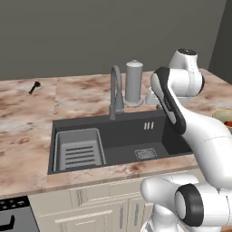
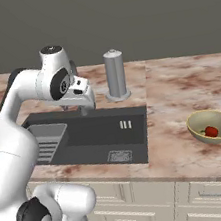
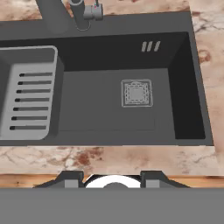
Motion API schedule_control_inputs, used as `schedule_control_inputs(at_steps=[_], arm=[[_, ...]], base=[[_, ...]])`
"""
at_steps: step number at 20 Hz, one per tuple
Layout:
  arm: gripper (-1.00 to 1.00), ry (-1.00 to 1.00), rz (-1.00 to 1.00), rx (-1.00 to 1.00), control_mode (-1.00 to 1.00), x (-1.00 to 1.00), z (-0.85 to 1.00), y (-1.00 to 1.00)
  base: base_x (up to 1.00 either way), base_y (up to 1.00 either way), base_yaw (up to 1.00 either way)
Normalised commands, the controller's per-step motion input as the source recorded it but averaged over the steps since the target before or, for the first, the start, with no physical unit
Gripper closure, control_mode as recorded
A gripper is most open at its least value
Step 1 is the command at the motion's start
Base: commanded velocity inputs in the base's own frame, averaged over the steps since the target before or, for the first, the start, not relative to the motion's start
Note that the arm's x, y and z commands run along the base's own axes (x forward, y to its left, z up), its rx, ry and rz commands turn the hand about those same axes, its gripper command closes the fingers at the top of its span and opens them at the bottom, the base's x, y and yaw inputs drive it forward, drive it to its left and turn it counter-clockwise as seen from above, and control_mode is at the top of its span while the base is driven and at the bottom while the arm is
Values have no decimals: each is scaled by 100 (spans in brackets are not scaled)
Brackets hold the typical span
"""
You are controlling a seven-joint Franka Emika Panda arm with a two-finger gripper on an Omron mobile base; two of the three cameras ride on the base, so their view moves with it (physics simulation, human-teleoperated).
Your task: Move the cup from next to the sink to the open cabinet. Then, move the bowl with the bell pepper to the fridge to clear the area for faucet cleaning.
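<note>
Marble countertop [image 1: 27, 149] runs along the front edge nearest us, framing the dark sink [image 1: 131, 136]. Inside its basin we see a grey slotted rack [image 1: 79, 148] on the left and a square drain [image 3: 136, 93] on the floor. Our gripper [image 3: 113, 180] hangs above the sink; its jaws stand open. To the right, well apart, the bowl [image 2: 212, 125] holds the red bell pepper [image 2: 211, 131]. Farther back, a grey canister [image 2: 115, 74] stands upright just behind the sink, beside the faucet [image 1: 115, 92].
</note>
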Motion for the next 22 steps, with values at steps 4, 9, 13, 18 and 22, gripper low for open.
schedule_control_inputs(at_steps=[4, 9, 13, 18, 22], arm=[[-100, -1, 0, 0, -100, -19, -4, -4], [-100, 0, 0, 0, -100, -21, -3, -2], [-100, -4, -1, 0, 100, -74, -22, -46], [-100, 0, 0, 0, 100, 0, 0, 0], [-100, 0, 0, 0, 100, 0, 0, 0]], base=[[0, 0, 0], [0, 0, 0], [-21, -25, -1], [-29, -100, -14], [4, -100, -19]])
